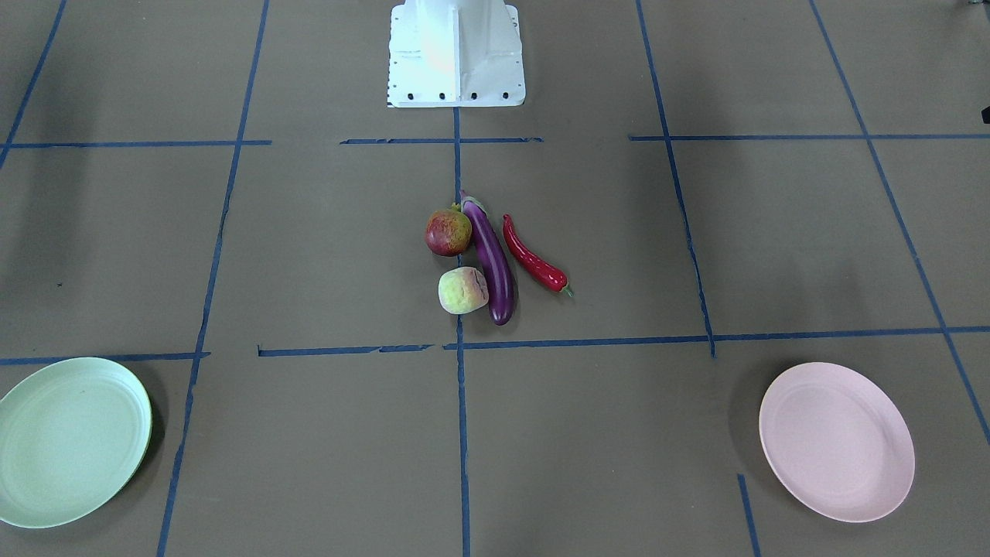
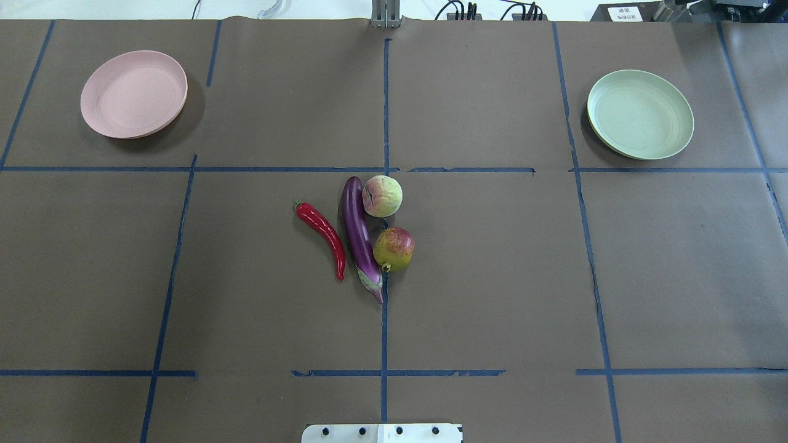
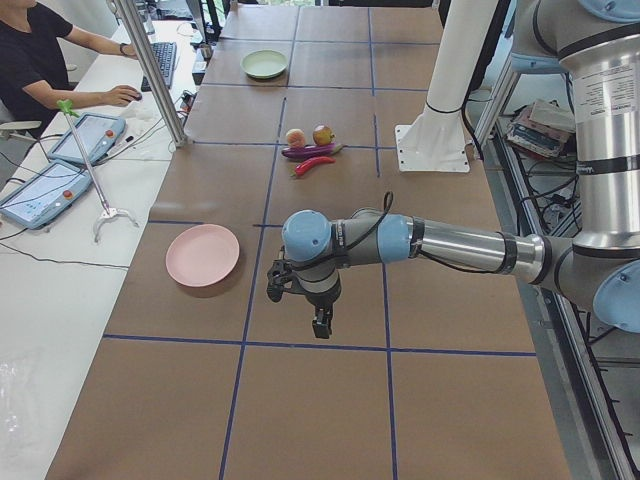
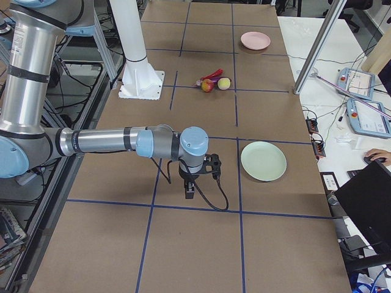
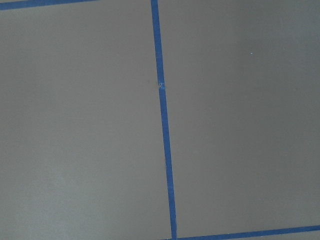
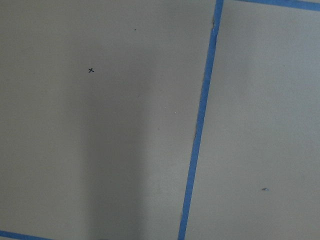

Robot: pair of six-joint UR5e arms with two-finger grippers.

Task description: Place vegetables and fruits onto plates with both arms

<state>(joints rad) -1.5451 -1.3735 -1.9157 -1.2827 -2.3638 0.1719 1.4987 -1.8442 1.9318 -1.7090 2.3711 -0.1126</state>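
Observation:
A purple eggplant (image 2: 360, 237) lies at the table's middle. A red chili pepper (image 2: 323, 237) lies beside it on one side. A peach (image 2: 382, 195) and a pomegranate (image 2: 394, 248) touch it on the other side. The pink plate (image 2: 133, 93) sits far left and the green plate (image 2: 640, 114) far right, both bare. My left gripper (image 3: 322, 325) hangs over bare table near the pink plate (image 3: 203, 254). My right gripper (image 4: 190, 192) hangs near the green plate (image 4: 263, 160). Both show only in the side views, so I cannot tell whether they are open or shut.
The white pedestal base (image 1: 456, 54) stands on the near side of the produce. Blue tape lines (image 2: 385, 111) cross the brown table cover. A side bench with tablets (image 3: 88, 135) and a seated operator (image 3: 40, 50) runs along the table's far edge. Metal posts (image 3: 160, 80) stand there.

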